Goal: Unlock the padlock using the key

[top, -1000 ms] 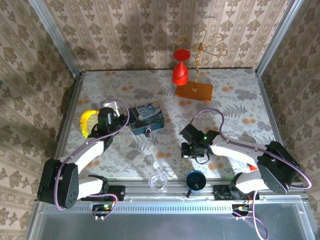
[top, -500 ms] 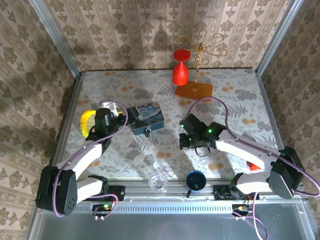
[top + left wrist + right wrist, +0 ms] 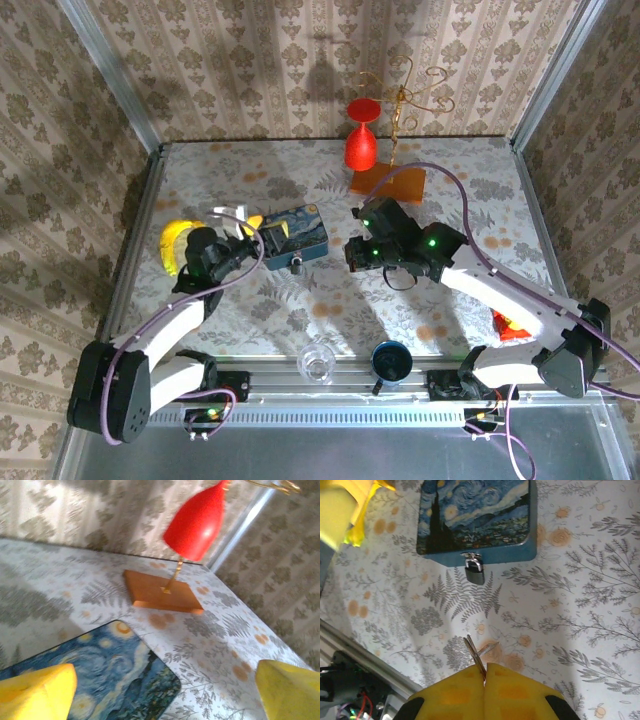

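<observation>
Spotted padlock (image 3: 474,570) hooked on latch at mid of tin's near wall (blue swirl-painted tin (image 3: 477,515), flat on table (image 3: 580,595)). Lay w/ silvery shackle end at tin and dark body end out on tabletop. Ran long axis straight out from that wall twd near table edge, roughly square to wall. Pointed body end twd right gripper (image 3: 485,672). Couldn't tell keyhole side. Found same padlock (image 3: 297,264) in top view on near side of tin (image 3: 297,232), left of right gripper (image 3: 352,258), not touching it.

Saw right gripper pads pressed together, clamped on key (image 3: 476,657). Stuck thin metal blade out from betw pads, long axis leaning slightly left, tip aimed approx at padlock. Sat well apart from padlock, fern-print table betw them.

Logged left gripper (image 3: 165,692) w/ jaws wide apart, nothing clamped. Straddled tin corner (image 3: 115,680) in wrist view, one yellow finger (image 3: 35,695) over lid edge, other finger (image 3: 290,690) off to side over table; contact w/ tin: couldn't tell. Found left gripper (image 3: 263,231) at tin's left end in top view.

Noted red goblet (image 3: 360,140) and wooden base (image 3: 388,182) at far side, well apart from tin. Noted clear glass (image 3: 318,362) and dark blue cup (image 3: 390,360) at near edge.
</observation>
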